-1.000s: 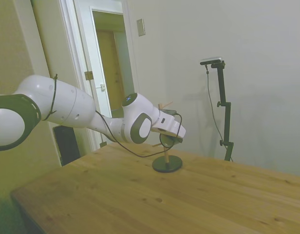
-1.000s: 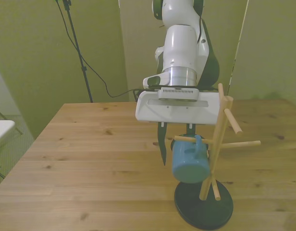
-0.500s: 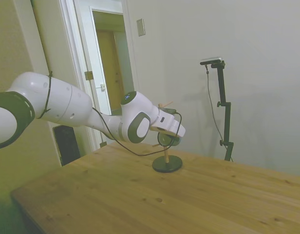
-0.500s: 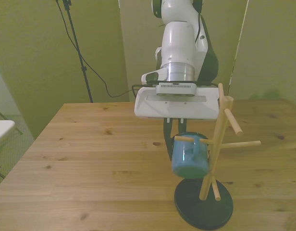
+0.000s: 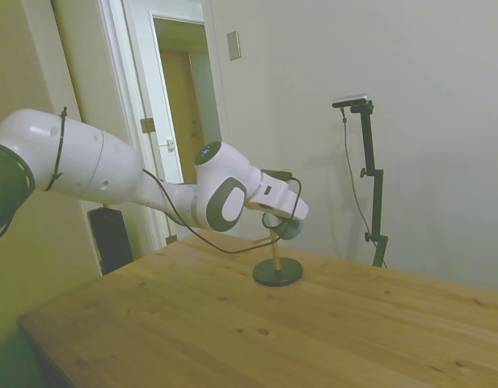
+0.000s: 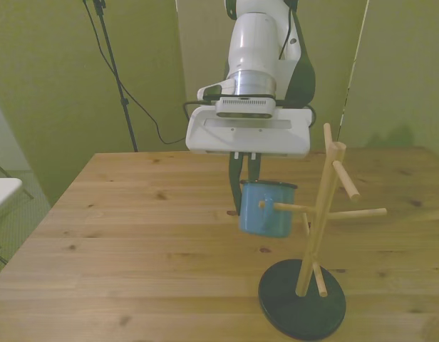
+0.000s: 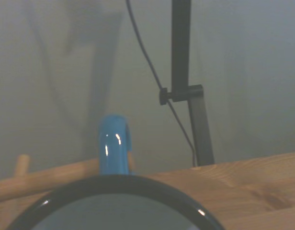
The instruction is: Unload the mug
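Your jaws (image 6: pixel 244 187) were clamped on the far rim of the mug (image 6: pixel 266 209), holding it upright above the desk (image 6: pixel 134 235), its handle apparently threaded on the peg (image 6: pixel 285 207) pointing to the front view's left.

white arm outstretched, gripper (image 6: pixel 245 187) pointing down, clamped
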`<state>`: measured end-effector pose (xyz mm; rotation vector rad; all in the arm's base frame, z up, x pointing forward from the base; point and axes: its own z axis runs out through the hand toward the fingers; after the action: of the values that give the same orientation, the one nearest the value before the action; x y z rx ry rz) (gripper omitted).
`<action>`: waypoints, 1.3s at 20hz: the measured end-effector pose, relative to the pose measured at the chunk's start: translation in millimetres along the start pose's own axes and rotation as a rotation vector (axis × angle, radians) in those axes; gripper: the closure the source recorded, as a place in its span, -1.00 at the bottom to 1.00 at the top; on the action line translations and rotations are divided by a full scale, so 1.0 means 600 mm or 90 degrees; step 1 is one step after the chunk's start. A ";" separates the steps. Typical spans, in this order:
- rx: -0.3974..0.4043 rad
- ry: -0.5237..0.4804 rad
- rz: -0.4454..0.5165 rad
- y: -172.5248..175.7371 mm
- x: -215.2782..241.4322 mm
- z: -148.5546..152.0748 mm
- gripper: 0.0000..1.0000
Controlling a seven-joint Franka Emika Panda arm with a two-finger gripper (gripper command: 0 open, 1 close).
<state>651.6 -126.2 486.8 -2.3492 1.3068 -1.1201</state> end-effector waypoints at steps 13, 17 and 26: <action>-0.148 -0.163 -0.001 0.118 -0.042 -0.076 1.00; -0.169 -0.259 -0.067 0.120 -0.106 -0.111 1.00; -0.236 -0.340 -0.133 0.123 -0.209 -0.048 1.00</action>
<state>545.8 -63.6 403.5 -2.8247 1.1568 -0.2463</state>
